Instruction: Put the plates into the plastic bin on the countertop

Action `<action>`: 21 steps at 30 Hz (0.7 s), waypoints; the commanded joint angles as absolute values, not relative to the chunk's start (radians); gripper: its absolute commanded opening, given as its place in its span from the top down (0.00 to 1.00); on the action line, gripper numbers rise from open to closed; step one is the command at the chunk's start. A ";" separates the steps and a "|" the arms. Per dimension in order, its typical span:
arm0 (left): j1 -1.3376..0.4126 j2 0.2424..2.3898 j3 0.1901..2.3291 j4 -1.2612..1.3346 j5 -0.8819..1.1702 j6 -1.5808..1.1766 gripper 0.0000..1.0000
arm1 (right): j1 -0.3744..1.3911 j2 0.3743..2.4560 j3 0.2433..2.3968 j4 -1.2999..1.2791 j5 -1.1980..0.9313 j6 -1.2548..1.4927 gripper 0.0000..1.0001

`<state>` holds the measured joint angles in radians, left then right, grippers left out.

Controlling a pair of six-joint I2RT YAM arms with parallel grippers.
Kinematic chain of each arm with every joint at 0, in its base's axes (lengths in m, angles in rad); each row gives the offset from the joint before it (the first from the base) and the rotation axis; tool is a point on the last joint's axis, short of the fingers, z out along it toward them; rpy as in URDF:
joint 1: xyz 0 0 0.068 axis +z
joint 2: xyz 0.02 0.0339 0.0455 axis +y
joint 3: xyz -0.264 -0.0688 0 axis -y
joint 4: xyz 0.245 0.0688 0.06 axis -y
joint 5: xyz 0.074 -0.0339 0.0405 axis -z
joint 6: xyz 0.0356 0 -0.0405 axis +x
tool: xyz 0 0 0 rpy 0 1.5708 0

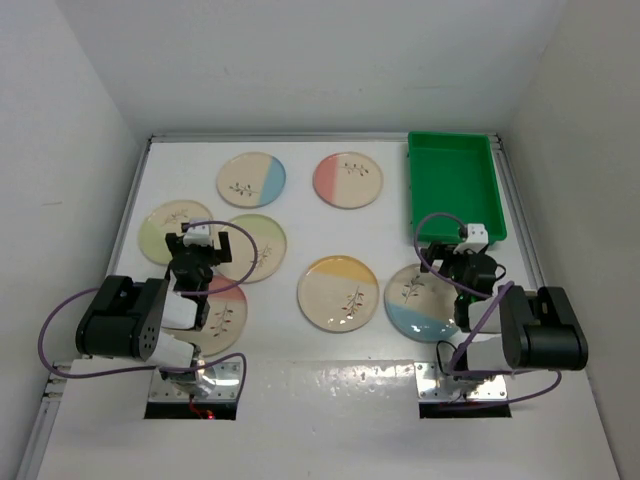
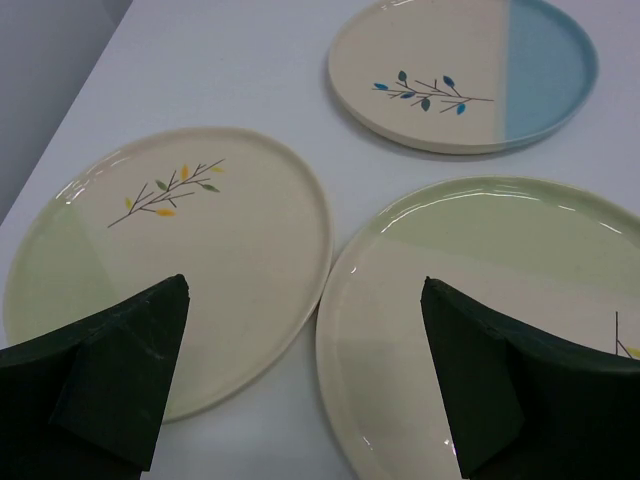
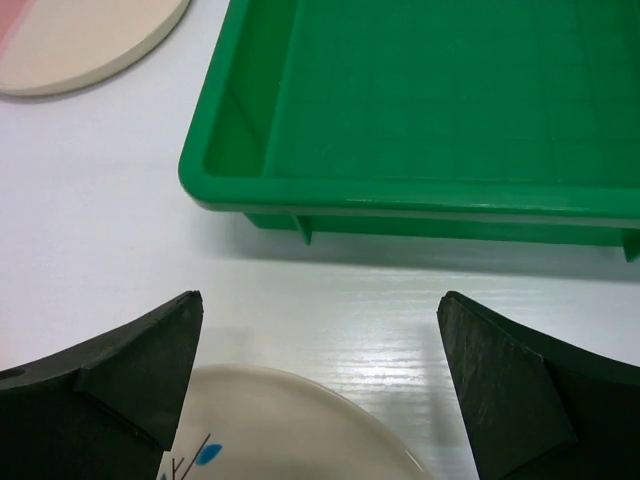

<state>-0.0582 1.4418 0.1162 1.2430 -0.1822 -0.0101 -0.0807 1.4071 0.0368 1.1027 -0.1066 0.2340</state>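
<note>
Seven cream plates lie on the white countertop (image 1: 300, 225): a blue one (image 1: 252, 179), a pink one (image 1: 348, 180), two green ones (image 1: 168, 230) (image 1: 255, 247), a pink one (image 1: 220, 315), a yellow one (image 1: 339, 292) and a blue one (image 1: 420, 302). The green plastic bin (image 1: 455, 185) is empty at the back right. My left gripper (image 1: 198, 250) is open and empty above the gap between the two green plates (image 2: 190, 250) (image 2: 480, 300). My right gripper (image 1: 465, 257) is open and empty over the near blue plate's far edge (image 3: 290, 430), short of the bin (image 3: 450, 100).
White walls enclose the countertop on the left, back and right. The bin's near rim (image 3: 400, 190) stands a short way past my right fingertips. The far blue plate (image 2: 465, 70) lies beyond my left gripper, and the far pink plate (image 3: 80, 40) lies left of the bin.
</note>
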 commanded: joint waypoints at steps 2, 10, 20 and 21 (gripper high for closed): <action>-0.048 1.430 0.126 1.279 -0.167 -0.025 0.00 | -0.072 1.324 0.042 1.014 -0.213 0.172 0.01; -0.026 1.278 0.536 0.601 0.087 0.115 0.00 | 0.029 0.873 0.262 0.244 -0.270 0.008 0.01; -0.069 1.096 0.920 0.375 0.066 0.382 0.00 | 0.140 0.787 0.809 -0.244 -0.080 -0.336 0.01; -0.078 1.135 1.019 0.203 0.046 0.305 0.00 | 0.144 0.804 0.836 -0.230 -0.049 -0.336 0.01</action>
